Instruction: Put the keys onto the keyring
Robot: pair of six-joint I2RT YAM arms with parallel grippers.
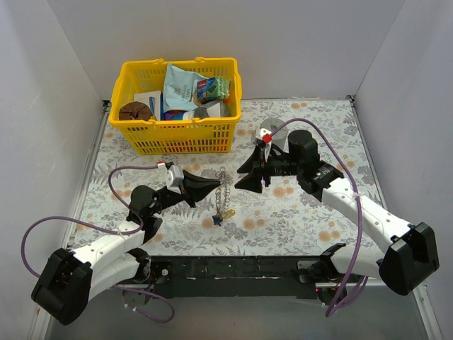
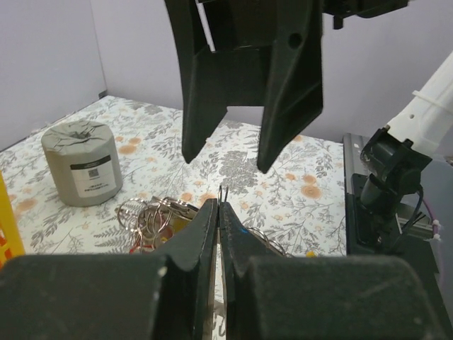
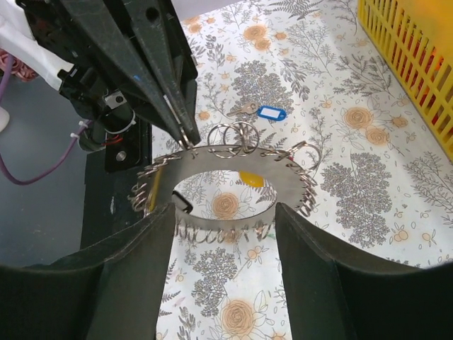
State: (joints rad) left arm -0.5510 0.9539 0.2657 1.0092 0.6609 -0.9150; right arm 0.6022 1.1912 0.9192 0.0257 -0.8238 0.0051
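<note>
The keyring (image 3: 212,161), a flat silver ring with several small wire rings along its rim, is held upright above the table. My left gripper (image 2: 221,202) is shut on its thin edge (image 2: 224,190). In the top view the left gripper (image 1: 214,185) meets the keyring (image 1: 224,188) from the left. My right gripper (image 3: 225,219) is open, both fingers just short of the ring. In the top view the right gripper (image 1: 249,173) is just right of the ring. A key with a blue tag (image 3: 267,112) lies on the table. A yellow tag (image 3: 249,177) shows through the ring's hole.
A yellow basket (image 1: 141,92) full of packets stands at the back left. A squat grey cylinder (image 2: 81,163) sits on the flowered cloth behind the right gripper. The black base rail (image 1: 233,268) runs along the table's near edge.
</note>
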